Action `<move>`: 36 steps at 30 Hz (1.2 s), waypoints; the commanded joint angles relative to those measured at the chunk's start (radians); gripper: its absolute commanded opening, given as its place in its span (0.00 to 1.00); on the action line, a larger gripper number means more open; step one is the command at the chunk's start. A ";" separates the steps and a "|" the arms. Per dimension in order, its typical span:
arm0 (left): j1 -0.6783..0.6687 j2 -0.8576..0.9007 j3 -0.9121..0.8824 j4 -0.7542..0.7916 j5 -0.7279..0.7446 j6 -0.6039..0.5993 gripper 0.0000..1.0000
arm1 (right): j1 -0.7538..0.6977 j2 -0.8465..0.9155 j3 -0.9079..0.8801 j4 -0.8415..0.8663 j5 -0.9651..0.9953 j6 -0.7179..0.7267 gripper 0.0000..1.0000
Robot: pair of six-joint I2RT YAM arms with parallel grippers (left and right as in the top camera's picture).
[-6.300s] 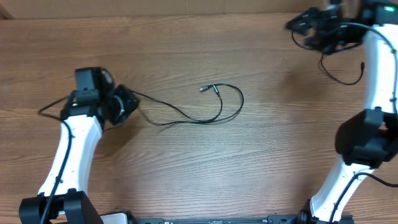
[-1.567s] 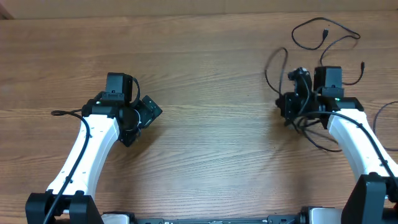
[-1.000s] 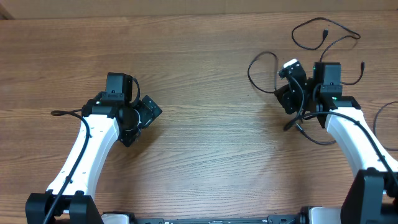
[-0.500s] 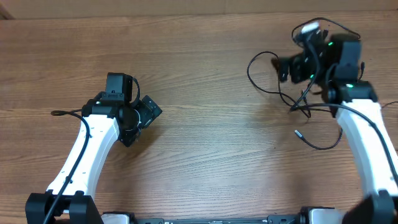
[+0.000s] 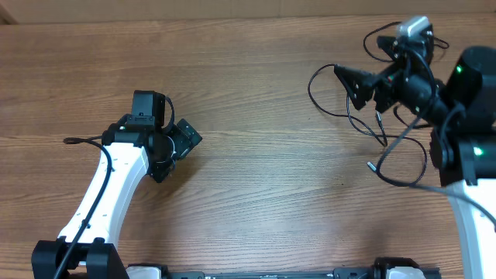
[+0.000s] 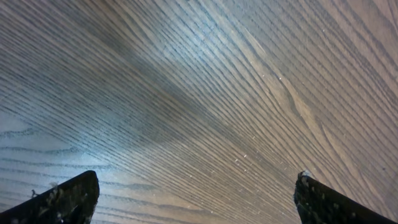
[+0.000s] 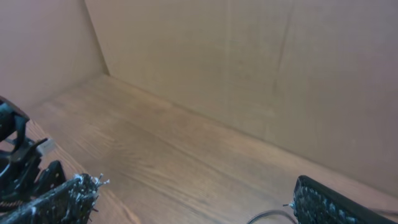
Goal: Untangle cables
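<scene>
Thin black cables (image 5: 311, 87) lie loose on the wood at the right. One loops left of my right gripper and runs down to a small plug tip (image 5: 370, 165). Another cable (image 5: 370, 37) curls at the far right back. My right gripper (image 5: 364, 87) hangs above them, raised and open, holding nothing. In its wrist view the gripper (image 7: 196, 202) has only table between the fingers, and a bit of cable (image 7: 268, 216) shows at the bottom edge. My left gripper (image 5: 178, 151) rests low at the left, open, and in its wrist view the gripper (image 6: 196, 199) shows bare wood.
A cardboard wall (image 7: 249, 68) closes off the back of the table. The left arm (image 7: 18, 165) shows at the left edge of the right wrist view. The arms' own thicker black leads hang by the right arm (image 5: 465, 116).
My right gripper has opened and let the cable drop, then risen and tilted up. The cable now lies spread on the table. The left arm has moved a little lower and opened its gripper.
</scene>
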State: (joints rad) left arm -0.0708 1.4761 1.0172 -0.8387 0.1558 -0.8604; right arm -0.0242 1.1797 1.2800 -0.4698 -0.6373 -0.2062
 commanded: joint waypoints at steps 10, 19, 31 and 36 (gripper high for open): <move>-0.002 0.010 0.012 0.001 -0.010 0.011 1.00 | 0.005 -0.349 0.012 -0.281 0.259 0.009 1.00; -0.002 0.010 0.012 0.002 -0.010 0.011 1.00 | 0.005 -0.492 0.012 -0.417 0.264 0.009 1.00; -0.002 0.010 0.012 0.001 -0.010 0.011 1.00 | 0.005 -0.548 0.012 -0.537 0.263 0.087 1.00; -0.002 0.010 0.013 0.001 -0.010 0.011 1.00 | 0.011 -0.548 0.011 -0.540 0.262 0.087 1.00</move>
State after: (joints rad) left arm -0.0708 1.4761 1.0172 -0.8383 0.1558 -0.8604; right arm -0.0238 0.6376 1.2800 -1.0126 -0.3847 -0.1349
